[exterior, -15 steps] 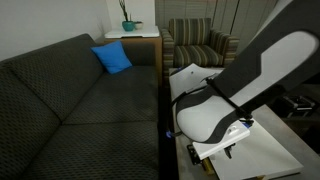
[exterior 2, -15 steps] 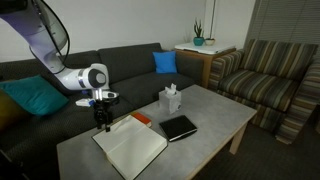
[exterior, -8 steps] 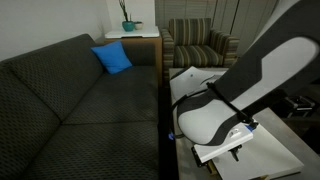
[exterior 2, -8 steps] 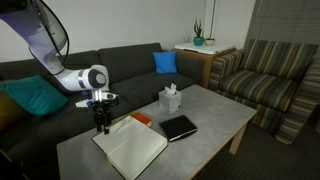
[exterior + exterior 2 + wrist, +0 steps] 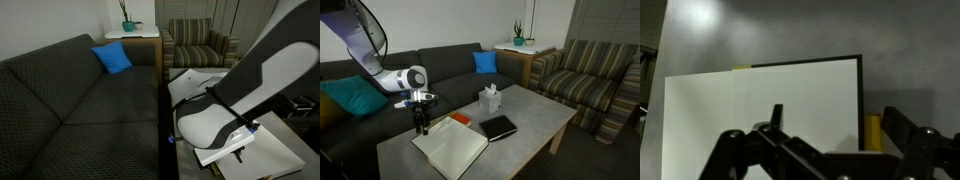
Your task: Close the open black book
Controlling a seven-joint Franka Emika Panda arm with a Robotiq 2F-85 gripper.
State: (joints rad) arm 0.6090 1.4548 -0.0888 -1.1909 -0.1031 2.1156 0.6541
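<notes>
The black book (image 5: 450,148) lies open on the grey table (image 5: 535,118), its broad white pages up. It also shows in an exterior view (image 5: 262,146) and fills the wrist view (image 5: 760,110), with its black cover edge along the right side. My gripper (image 5: 420,126) hangs over the book's corner nearest the sofa, close above the page. In the wrist view the gripper (image 5: 838,128) is open and empty. One finger (image 5: 775,115) is over the white page and the other finger (image 5: 902,125) is past the black edge, over the table.
An orange-red book (image 5: 461,119), a small black notebook (image 5: 499,127) and a tissue box (image 5: 491,100) lie beyond the open book. A yellow strip (image 5: 873,130) shows beside the book's edge. A dark sofa (image 5: 380,85) runs behind the table and a striped armchair (image 5: 590,80) stands at its end.
My gripper has shifted slightly over the book's corner. The book stays open and flat.
</notes>
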